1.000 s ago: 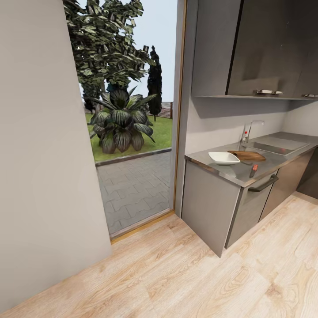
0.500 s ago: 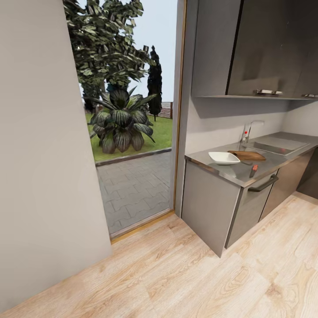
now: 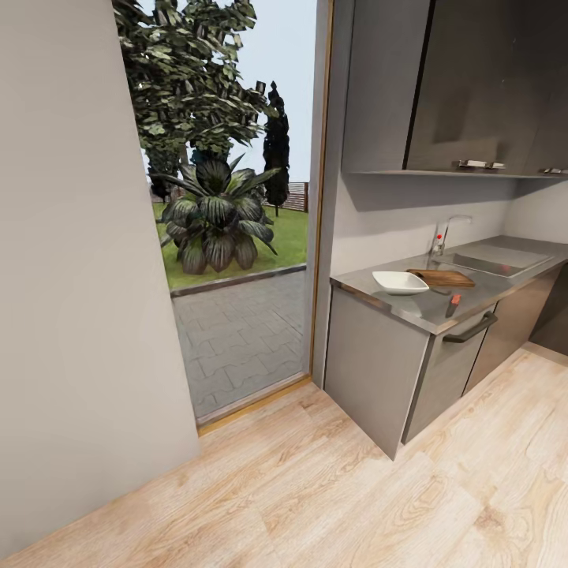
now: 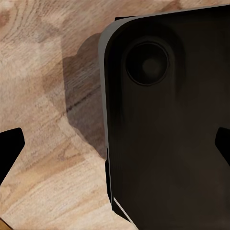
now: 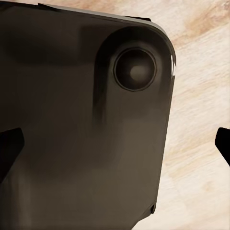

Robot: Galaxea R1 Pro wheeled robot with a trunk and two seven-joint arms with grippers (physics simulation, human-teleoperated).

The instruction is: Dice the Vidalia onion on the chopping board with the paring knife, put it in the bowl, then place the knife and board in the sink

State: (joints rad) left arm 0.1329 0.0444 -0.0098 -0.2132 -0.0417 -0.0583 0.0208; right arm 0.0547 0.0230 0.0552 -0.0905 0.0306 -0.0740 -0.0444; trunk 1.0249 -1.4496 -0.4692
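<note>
Far off at the right in the head view, the grey countertop (image 3: 418, 308) carries the white bowl (image 3: 400, 282). Just behind the bowl lies the brown chopping board (image 3: 442, 277). The paring knife (image 3: 453, 304), red-handled, rests near the counter's front edge. Further along is the sink (image 3: 493, 259) with its chrome faucet (image 3: 446, 233); the Vidalia onion is hidden from here. My left gripper (image 4: 115, 146) and right gripper (image 5: 115, 143) both hang open over my own dark base and the wooden floor, holding nothing.
A grey wall (image 3: 79, 276) stands close at the left. A tall glass opening (image 3: 237, 237) looks onto a paved yard with plants. Dark upper cabinets (image 3: 457, 87) hang above the counter. Light wooden floor (image 3: 315, 489) stretches toward the cabinets.
</note>
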